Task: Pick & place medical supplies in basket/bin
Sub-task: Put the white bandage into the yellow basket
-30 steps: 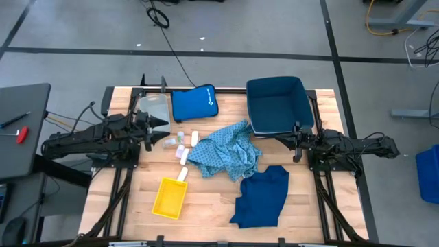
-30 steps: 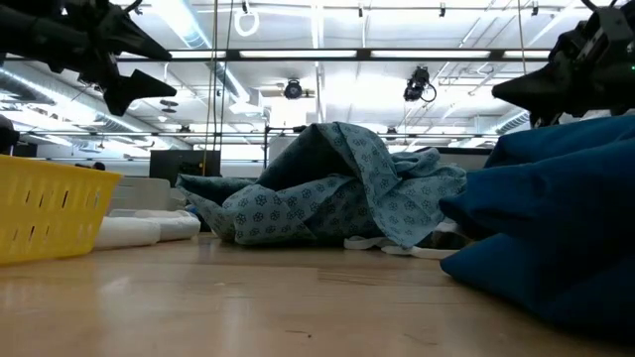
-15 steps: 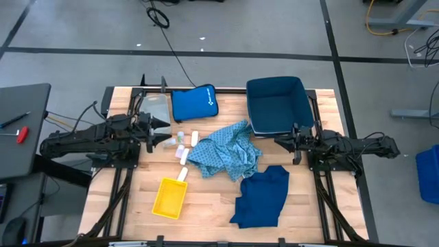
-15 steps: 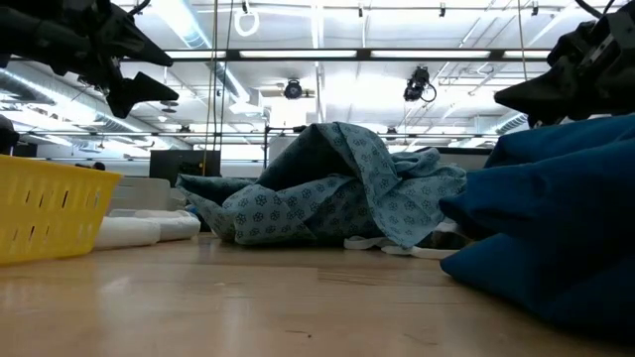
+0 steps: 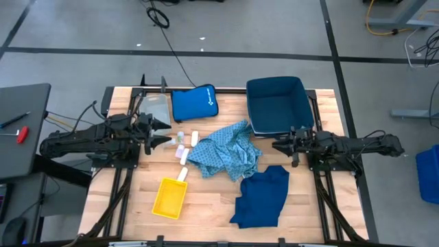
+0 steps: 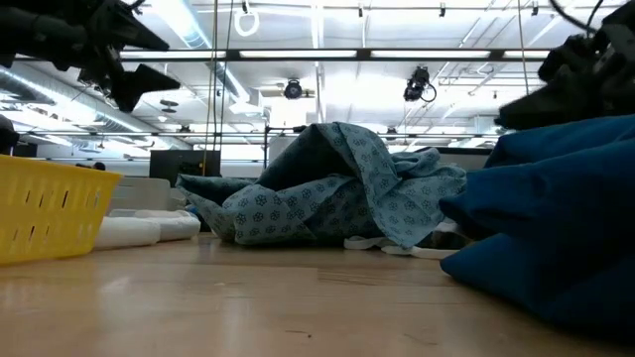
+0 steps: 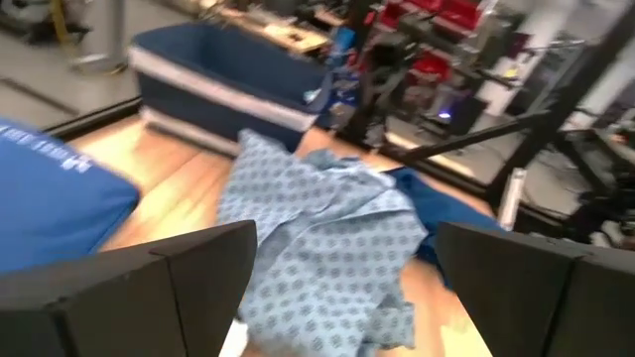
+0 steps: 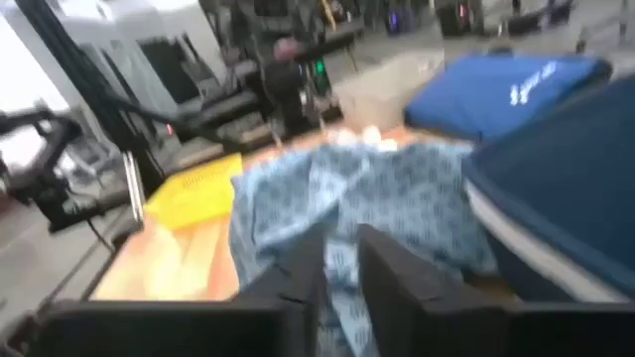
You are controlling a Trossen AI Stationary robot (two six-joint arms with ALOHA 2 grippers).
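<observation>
A crumpled light-blue patterned garment (image 5: 228, 155) lies mid-table. A navy garment (image 5: 263, 196) lies nearer the front, to its right. Small white rolls and vials (image 5: 184, 145) rest on the wood left of the patterned cloth. My left gripper (image 5: 167, 130) hovers open above the table just left of the rolls, and its wrist view shows the patterned garment (image 7: 317, 238) ahead. My right gripper (image 5: 276, 145) hovers right of that garment, pointing at it, with a narrow gap between its fingers (image 8: 392, 273). Neither gripper holds anything.
A yellow basket (image 5: 170, 197) sits front left. A navy bin (image 5: 278, 103) stands at the far right, and a royal-blue pouch (image 5: 193, 103) lies at the far middle. Bare wood shows along the table's front edge.
My right gripper has tipped down a little and reached slightly toward the light-blue garment. The garments, the rolls and the containers lie as before.
</observation>
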